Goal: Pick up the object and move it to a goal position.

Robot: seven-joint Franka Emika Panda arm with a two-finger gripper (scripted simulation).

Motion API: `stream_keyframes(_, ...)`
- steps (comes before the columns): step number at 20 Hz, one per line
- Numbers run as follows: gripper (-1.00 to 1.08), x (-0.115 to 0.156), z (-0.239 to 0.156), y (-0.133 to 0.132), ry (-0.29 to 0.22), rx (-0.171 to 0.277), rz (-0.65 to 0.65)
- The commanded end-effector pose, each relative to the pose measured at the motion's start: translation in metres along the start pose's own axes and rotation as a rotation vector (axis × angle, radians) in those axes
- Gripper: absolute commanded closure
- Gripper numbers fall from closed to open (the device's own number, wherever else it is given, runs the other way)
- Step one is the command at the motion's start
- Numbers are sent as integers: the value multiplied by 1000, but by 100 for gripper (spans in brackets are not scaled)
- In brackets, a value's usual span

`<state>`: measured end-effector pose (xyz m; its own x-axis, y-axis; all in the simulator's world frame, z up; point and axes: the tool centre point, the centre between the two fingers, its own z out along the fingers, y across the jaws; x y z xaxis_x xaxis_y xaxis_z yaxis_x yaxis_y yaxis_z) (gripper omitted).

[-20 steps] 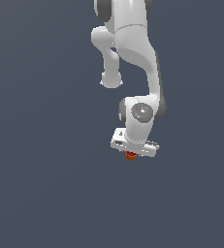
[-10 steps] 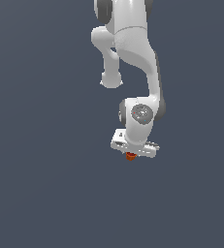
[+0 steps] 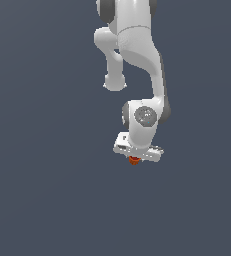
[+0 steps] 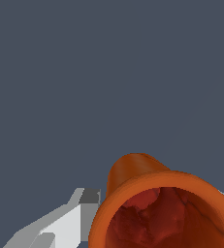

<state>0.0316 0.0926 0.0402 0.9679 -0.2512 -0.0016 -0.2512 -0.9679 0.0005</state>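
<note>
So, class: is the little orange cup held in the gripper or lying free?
Held. The orange cup sits right against a white finger, and in the exterior view it pokes out just under the gripper.

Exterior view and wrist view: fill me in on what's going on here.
A white Franka arm has its gripper pointing down over a plain grey surface. A small orange-red cup sits between the gripper's fingers; the exterior view shows only a sliver of it poking out beneath the gripper. The wrist view looks straight into its darker hollow top. The gripper appears closed on the cup. No goal marker is visible in either view.
</note>
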Motion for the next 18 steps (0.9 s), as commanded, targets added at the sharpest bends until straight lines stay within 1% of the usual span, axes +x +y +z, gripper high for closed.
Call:
stream_keyframes(1,108,-1,-4,4,1,0,0)
stream_keyframes(5,108,-7,-13,14,1,0,0)
stream_keyframes(9,108,-16,-28,30,1,0,0)
stream_keyframes(13,108,-28,-47,52,1,1,1)
stream_keyframes(18,108,-46,-77,87,1,1,1)
